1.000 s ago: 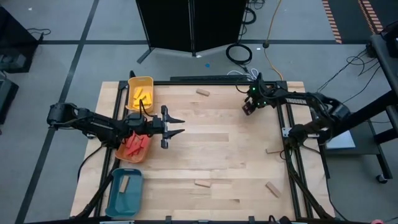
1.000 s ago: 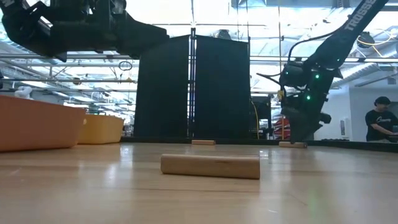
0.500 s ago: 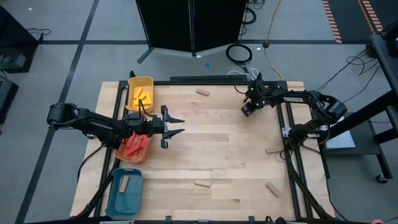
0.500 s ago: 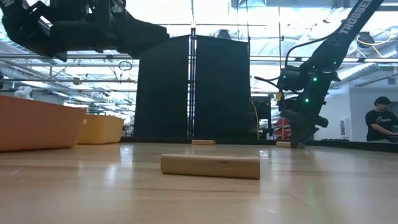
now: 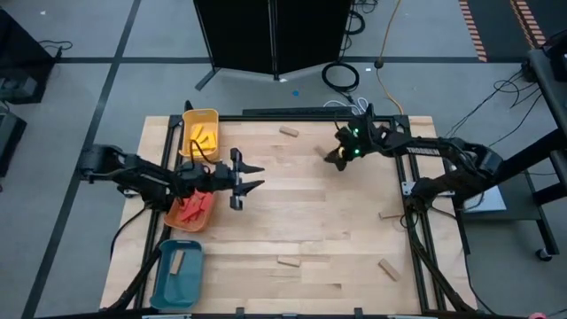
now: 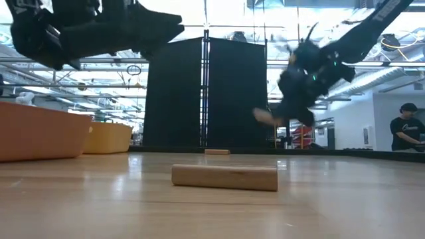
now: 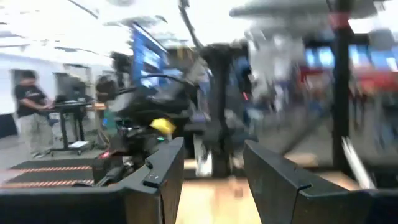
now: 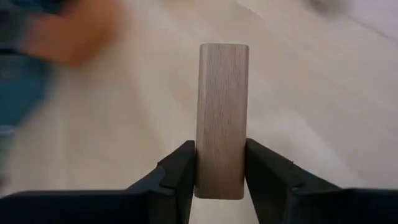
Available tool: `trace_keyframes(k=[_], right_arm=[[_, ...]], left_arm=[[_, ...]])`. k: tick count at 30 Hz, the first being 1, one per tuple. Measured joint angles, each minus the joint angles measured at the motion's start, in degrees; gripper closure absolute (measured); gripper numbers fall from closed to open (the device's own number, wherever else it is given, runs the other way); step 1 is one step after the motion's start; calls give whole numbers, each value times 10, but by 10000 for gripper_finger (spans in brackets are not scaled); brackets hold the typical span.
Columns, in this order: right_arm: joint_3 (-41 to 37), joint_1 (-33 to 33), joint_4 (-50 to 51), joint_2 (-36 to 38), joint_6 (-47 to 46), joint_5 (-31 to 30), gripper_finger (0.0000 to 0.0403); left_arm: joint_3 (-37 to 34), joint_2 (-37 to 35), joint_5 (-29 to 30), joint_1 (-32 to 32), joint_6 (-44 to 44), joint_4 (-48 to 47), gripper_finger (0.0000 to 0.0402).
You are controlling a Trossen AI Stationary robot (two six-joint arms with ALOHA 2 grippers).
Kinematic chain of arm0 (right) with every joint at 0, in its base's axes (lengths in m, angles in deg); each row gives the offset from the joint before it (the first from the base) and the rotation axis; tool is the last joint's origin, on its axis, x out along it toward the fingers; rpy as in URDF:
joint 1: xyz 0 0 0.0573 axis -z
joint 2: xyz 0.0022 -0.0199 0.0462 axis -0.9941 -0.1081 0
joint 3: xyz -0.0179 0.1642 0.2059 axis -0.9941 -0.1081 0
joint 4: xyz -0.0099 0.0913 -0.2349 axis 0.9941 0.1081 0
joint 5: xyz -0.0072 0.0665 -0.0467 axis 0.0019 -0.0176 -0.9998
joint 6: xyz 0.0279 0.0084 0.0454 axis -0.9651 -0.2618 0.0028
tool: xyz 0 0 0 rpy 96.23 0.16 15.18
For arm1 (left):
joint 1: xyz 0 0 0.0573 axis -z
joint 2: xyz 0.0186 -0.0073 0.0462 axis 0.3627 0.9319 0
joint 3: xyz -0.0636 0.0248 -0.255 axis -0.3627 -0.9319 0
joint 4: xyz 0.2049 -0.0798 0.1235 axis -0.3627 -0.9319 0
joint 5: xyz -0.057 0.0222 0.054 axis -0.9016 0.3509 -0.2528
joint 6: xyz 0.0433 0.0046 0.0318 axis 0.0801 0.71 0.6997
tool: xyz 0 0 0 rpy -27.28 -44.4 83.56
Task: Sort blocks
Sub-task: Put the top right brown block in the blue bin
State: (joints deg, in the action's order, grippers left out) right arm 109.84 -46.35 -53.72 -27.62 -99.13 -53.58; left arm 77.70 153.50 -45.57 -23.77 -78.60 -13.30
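My right gripper is shut on a tan wooden block. In the high view it hangs over the far right part of the table, and in the low view it is well above the wood. My left gripper is open and holds nothing, hovering beside the orange tray; its fingers stand apart. Loose tan blocks lie flat on the table, one near the far edge, one near the near edge and two at the right. My right gripper pinches the tan block between its two fingers, on the two long narrow sides near one end. The rest of the block sticks out forward past the fingertips. The block is lifted clear of the table.
Three trays stand along the left side: a yellow one with yellow blocks, the orange one with red blocks, and a teal one with one tan block. A dark frame runs along the table's edges. A person stands far off in the room.
My right gripper went down onto a tan block at the table's far right and took hold of it. It then rose with it and swung toward the table's left, tipping as it went. The block is now lifted clear of the table.
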Motion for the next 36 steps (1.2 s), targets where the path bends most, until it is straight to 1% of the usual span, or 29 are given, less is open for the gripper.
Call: trace_keyframes(k=[1, 3, 5, 7, 10, 13, 17, 20, 22, 24, 28, 30, 32, 36], right_arm=[[0, -18, -29, 7, -10, 14, 287], [0, -59, -92, 19, -29, 18, 293], [0, -98, -160, 28, -41, 22, 297], [0, -136, -228, 35, -48, 28, 299], [0, -186, -322, 36, -56, 20, 298], [0, -226, -379, 36, -46, -6, 295], [0, -256, -416, 36, -33, -16, 297], [1, -272, -421, 36, -4, -69, 297], [1, -283, -416, 36, 21, -100, 297], [1, -292, -418, 36, 42, -114, 297], [1, -311, -433, 36, 60, -120, 297], [1, -325, -433, 36, 72, -147, 297], [1, -341, -432, 35, 85, -180, 297], [1, -373, -435, 35, 125, -227, 298]], left_arm=[[0, 14, 13, -2, -26, 32, 240], [0, 35, 33, -8, -80, 78, 240], [4, 49, 46, -12, -122, 91, 240], [15, 56, 55, -15, -159, 83, 240], [39, 63, 53, -13, -166, 57, 237], [59, 68, 49, -2, -165, 11, 215], [90, 67, 54, 2, -163, -48, 158], [110, 67, 47, 9, -162, -59, 118], [119, 67, 38, 17, -161, -63, 101], [122, 67, 36, 27, -145, -66, 92], [124, 67, 36, 45, -88, -64, 89], [124, 67, 36, 50, -73, -61, 88], [124, 67, 36, 53, -72, -57, 88], [124, 67, 35, 57, -70, -56, 88]])
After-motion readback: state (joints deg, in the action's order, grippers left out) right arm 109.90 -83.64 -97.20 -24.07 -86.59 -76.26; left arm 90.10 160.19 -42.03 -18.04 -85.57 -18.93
